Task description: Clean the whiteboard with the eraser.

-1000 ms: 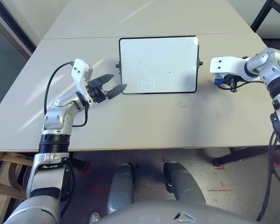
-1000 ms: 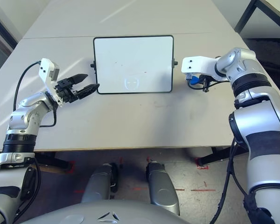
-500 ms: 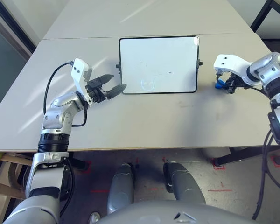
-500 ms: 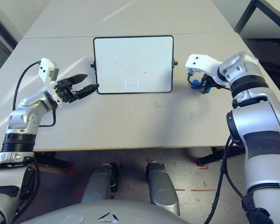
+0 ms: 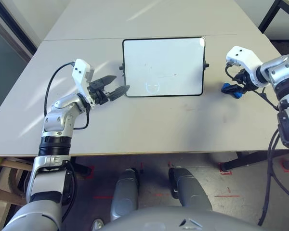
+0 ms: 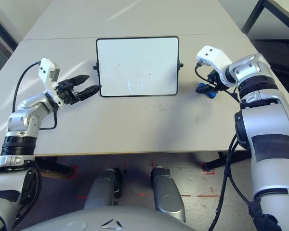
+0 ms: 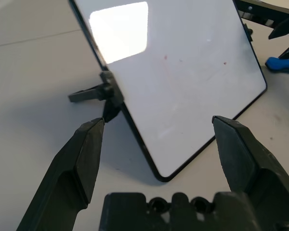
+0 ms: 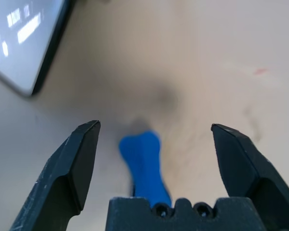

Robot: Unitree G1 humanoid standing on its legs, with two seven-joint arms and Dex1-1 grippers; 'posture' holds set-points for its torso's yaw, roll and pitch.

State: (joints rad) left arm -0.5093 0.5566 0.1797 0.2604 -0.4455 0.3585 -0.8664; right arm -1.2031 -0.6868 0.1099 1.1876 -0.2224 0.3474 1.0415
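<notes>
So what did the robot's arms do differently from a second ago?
The right gripper turned and opened, letting go of the eraser, so the eraser beneath it shows more fully; its jaws stand open on either side of the eraser, not gripping. The left gripper kept its place, jaws open at the whiteboard's near left corner. The whiteboard lies where it was; the eraser has shifted slightly right and nearer the robot.

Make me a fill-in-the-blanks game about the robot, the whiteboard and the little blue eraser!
1. The eraser lies on the table to the robot's ____ of the whiteboard.
2. The eraser's colour is ____.
3. The right end effector is ____, with the eraser lying between its fingers, just released.
4. The left end effector hovers by the whiteboard's ____ edge.

Missing words: right; blue; open; left
</notes>
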